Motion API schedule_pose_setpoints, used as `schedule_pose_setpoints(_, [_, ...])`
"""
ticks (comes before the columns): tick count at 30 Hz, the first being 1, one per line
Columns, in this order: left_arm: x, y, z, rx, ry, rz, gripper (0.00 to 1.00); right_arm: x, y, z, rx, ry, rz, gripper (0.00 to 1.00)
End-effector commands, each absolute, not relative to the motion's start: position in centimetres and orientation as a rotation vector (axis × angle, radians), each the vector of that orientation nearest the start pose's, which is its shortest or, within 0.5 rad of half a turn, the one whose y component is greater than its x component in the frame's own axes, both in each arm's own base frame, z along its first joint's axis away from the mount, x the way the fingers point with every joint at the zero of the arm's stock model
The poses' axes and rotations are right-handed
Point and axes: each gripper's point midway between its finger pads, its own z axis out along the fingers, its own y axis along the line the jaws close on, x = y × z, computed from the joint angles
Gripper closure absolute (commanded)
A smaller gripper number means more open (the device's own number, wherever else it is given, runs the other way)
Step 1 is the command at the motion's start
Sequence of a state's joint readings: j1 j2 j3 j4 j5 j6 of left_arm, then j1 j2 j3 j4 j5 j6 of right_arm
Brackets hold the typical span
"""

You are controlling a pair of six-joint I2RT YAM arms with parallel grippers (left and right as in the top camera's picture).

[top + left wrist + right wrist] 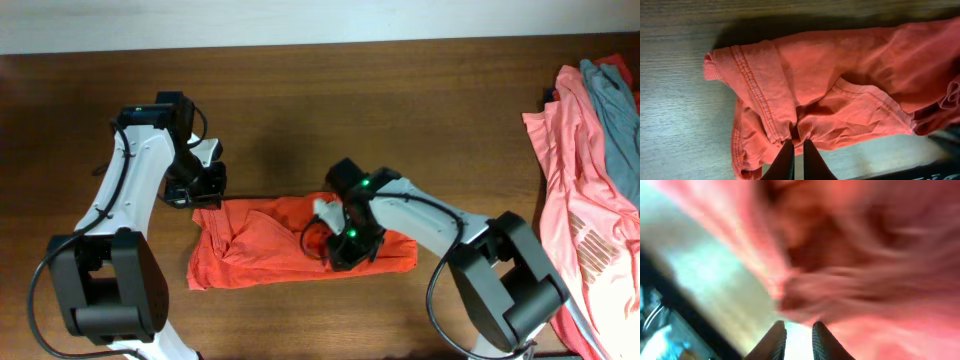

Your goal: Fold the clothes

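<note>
The orange-red fabric T-shirt (260, 245) lies crumpled in a long sideways strip just toward 6 o'clock of table centre, with its hem stitching showing. Way over at 3 o'clock sits a heap of salmon-pink shirts (575, 190), a grey fabric garment (615, 110) draped on its 2 o'clock side.

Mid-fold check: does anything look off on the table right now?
The orange shirt is bunched and creased rather than flat, its fabric gathering into wrinkles at the left hand. The pink and grey pile at the far right lies loose and unfolded. No damage shows.
</note>
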State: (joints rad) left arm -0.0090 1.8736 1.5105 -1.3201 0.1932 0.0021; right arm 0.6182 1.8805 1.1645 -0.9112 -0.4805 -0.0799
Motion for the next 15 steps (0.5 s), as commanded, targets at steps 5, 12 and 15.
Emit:
schedule_pose_setpoints(5, [32.1, -3.7, 9.9, 0.0, 3.223, -0.306, 0.91, 24.0, 20.6, 3.5, -0.77, 3.12, 0.403, 0.77])
schedule_pose_setpoints(12, [32.1, -3.7, 9.9, -0.001, 3.224, -0.306, 0.92, 26.5, 14.2, 7.8, -0.399, 3.079, 0.196, 0.76])
schedule_pose_setpoints(15, [32.1, -3.7, 9.9, -0.001, 3.224, -0.306, 0.91, 25.5, 12.7, 6.9, -0.318, 3.163, 0.165, 0.76])
